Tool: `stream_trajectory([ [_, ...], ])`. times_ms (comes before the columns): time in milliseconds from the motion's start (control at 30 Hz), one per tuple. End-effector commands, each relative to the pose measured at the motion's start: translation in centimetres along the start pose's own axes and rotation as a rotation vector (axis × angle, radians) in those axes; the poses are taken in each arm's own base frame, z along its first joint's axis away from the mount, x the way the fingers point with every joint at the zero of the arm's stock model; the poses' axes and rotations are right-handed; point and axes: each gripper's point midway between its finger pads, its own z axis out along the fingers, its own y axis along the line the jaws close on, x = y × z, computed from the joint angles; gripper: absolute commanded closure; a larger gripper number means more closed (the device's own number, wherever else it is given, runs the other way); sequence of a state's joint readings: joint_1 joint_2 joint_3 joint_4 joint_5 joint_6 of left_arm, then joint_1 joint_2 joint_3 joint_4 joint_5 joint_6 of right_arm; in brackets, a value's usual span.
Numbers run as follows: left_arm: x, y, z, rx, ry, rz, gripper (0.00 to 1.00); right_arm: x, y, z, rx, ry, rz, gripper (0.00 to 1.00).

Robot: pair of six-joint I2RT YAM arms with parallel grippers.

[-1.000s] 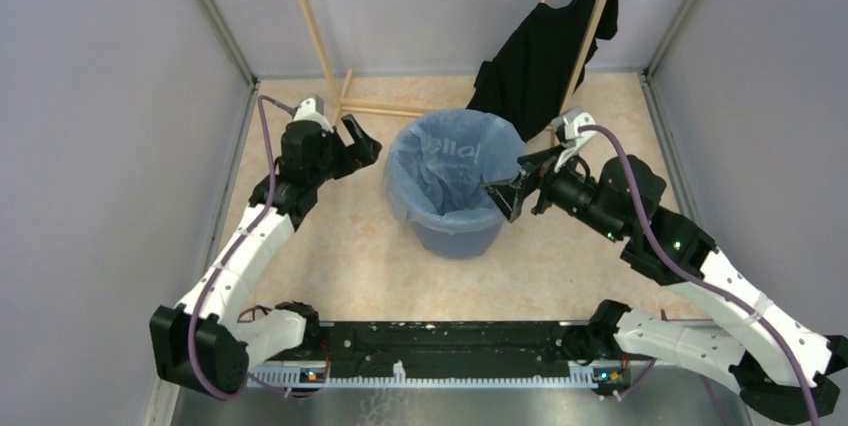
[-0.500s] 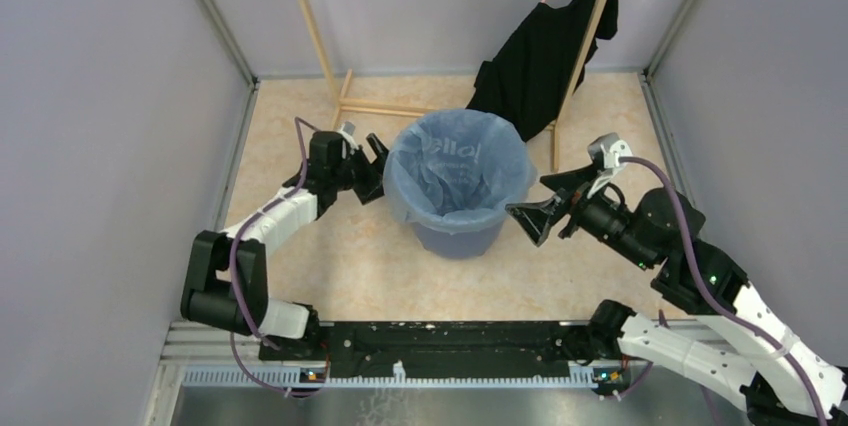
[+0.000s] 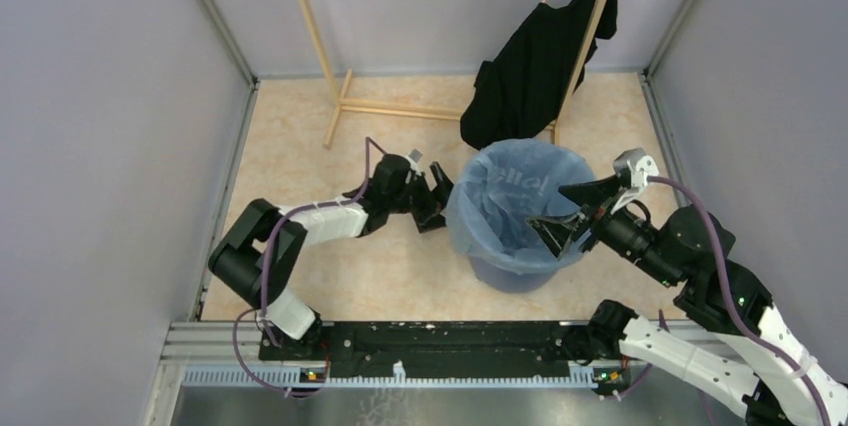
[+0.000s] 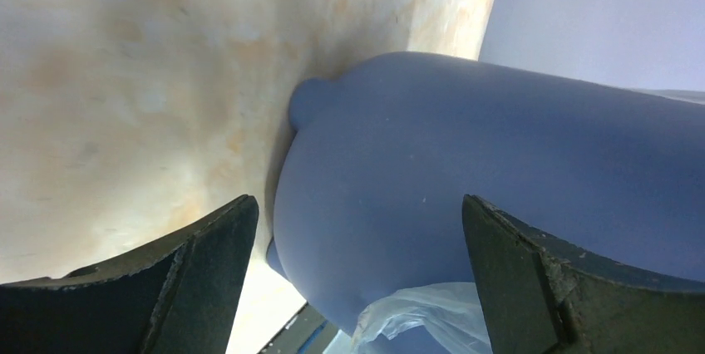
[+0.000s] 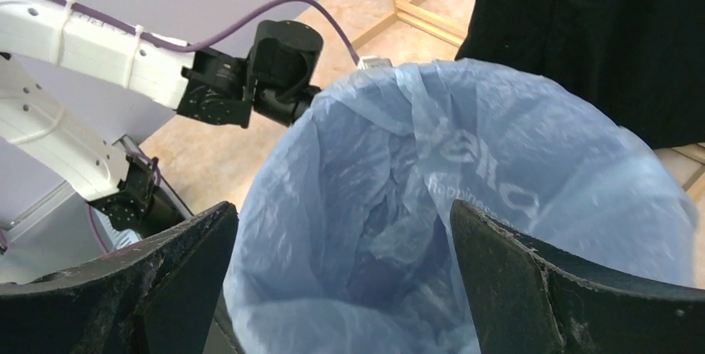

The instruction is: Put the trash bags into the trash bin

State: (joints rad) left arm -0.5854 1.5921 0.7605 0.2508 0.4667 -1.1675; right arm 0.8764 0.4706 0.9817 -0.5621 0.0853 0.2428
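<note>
Bag's pretty much where it belongs imo: the trash bag [image 5: 391,204] is lining the inside of the trash bin [image 3: 508,276], w/ its top edge folding out over the rim. The bin is standing upright on the floor [image 3: 300,156], just in front of the black garment [image 3: 540,56] that's hanging off the wooden rack [image 3: 330,76].

Down low, the left gripper [image 3: 432,201] is sitting beside the bin's left wall, jaws spread wide, gripping nothing. Prob bracing or nudging the bucket, bc its cam is showing just bare blue wall + a bit of film.

The right gripper [image 3: 563,214] is hovering over the right rim, also gaping wide and empty, pointing into the opening. Guessing it's lining up to press the film down. Can't tell if either is touching.
</note>
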Motion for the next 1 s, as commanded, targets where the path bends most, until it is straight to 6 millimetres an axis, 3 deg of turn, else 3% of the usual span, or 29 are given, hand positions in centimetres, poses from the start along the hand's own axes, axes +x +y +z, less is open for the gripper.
stream_trajectory([
  [0,1.3,-4.7,2.2,0.131,0.003,0.007,0.03,-0.4,-0.1,-1.2,0.002,-0.015,-0.015,0.01],
  [200,1.2,-5.3,3.1,0.110,-0.038,0.033,0.02,-0.7,-0.3,-2.2,0.006,-0.022,-0.014,0.01],
  [400,1.5,-3.1,-0.2,0.029,-0.120,0.030,0.01,-0.7,0.0,-2.6,-0.010,-0.017,-0.009,0.01],
  [500,2.8,-1.8,-2.1,0.058,-0.127,-0.026,0.01,-0.6,0.3,-2.4,-0.024,-0.018,0.004,0.01],
  [600,4.4,-1.2,-2.8,0.075,-0.101,-0.052,0.02,-0.4,0.8,-2.0,-0.048,-0.016,0.014,0.01],
  [800,6.7,-3.6,-0.6,0.112,-0.034,-0.005,0.01,-0.5,1.6,-1.1,-0.084,-0.010,0.018,0.01],
  [967,8.7,-5.9,4.1,0.159,0.076,0.028,0.02,-0.8,1.7,-1.0,-0.083,0.001,0.022,0.01],
])
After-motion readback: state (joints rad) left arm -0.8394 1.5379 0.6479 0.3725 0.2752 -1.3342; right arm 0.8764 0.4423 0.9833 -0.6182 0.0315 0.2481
